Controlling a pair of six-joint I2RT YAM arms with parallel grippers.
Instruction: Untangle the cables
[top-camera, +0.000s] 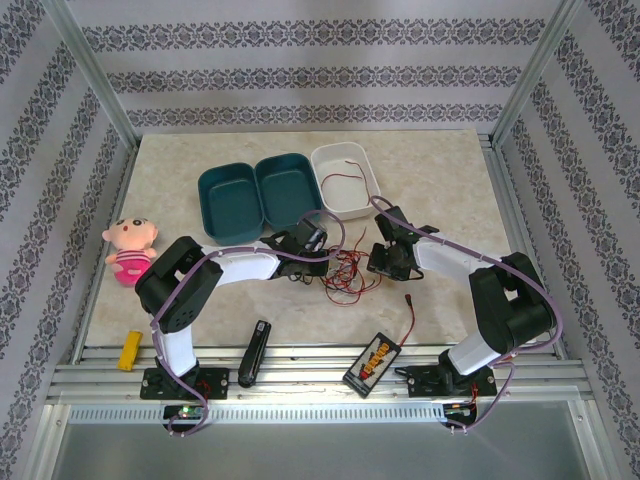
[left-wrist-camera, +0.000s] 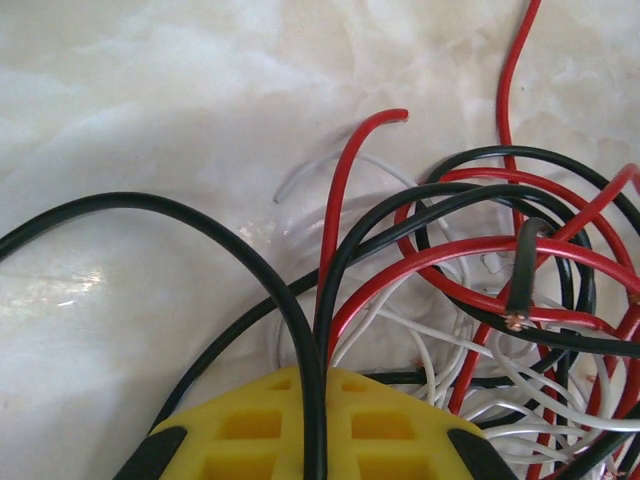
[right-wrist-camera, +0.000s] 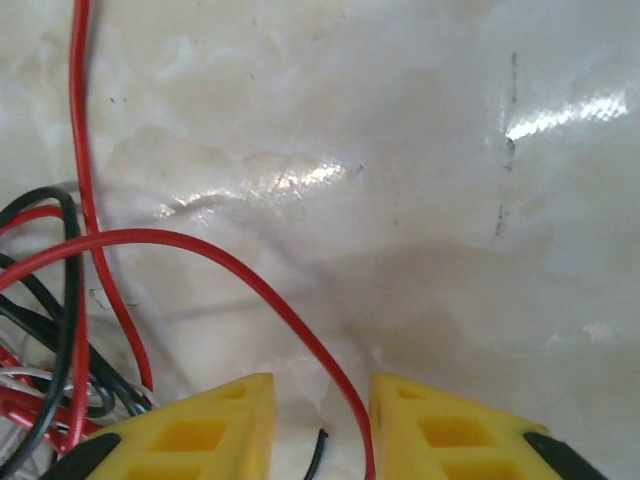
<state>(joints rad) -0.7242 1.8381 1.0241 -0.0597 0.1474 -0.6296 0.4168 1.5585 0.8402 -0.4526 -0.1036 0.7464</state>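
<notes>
left gripper (left-wrist-camera: 315, 432) pinches the black wire (left-wrist-camera: 200, 223) as an apparent anchor — right gripper (right-wrist-camera: 322, 400), jaws spread, straddles the red wire (right-wrist-camera: 180, 240) to pull.

Mid-table lay the cables (top-camera: 348, 272), between the left gripper (top-camera: 321, 263) and the right gripper (top-camera: 371, 267) — three tubs (top-camera: 287, 190) in a row behind them, a doll (top-camera: 130, 250) far left.

Glossy marble-look table (right-wrist-camera: 450, 200), smooth (perhaps plastic-sheathed) cables (left-wrist-camera: 527, 265)
</notes>
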